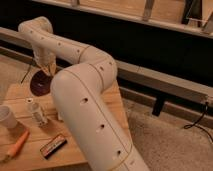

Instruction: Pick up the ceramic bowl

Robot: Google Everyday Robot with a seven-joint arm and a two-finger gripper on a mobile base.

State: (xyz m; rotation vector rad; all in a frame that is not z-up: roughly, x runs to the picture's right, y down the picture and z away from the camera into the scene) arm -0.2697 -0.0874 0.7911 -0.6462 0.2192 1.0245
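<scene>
The ceramic bowl (40, 83), dark maroon and glossy, hangs tilted just above the far left part of the wooden table (17, 97). My gripper (46, 68) comes down on it from above and is shut on the bowl's upper rim. The white arm (87, 100) rises from the bottom centre, bends at the top left and hides much of the table's middle.
A whitish cup (7, 118) stands at the left edge. A small pale jar (38, 113) stands in front of the bowl. An orange carrot (18, 145) and a dark bar (53, 145) lie near the front edge. A dark low wall runs behind, and a cable (198, 120) lies on the floor at the right.
</scene>
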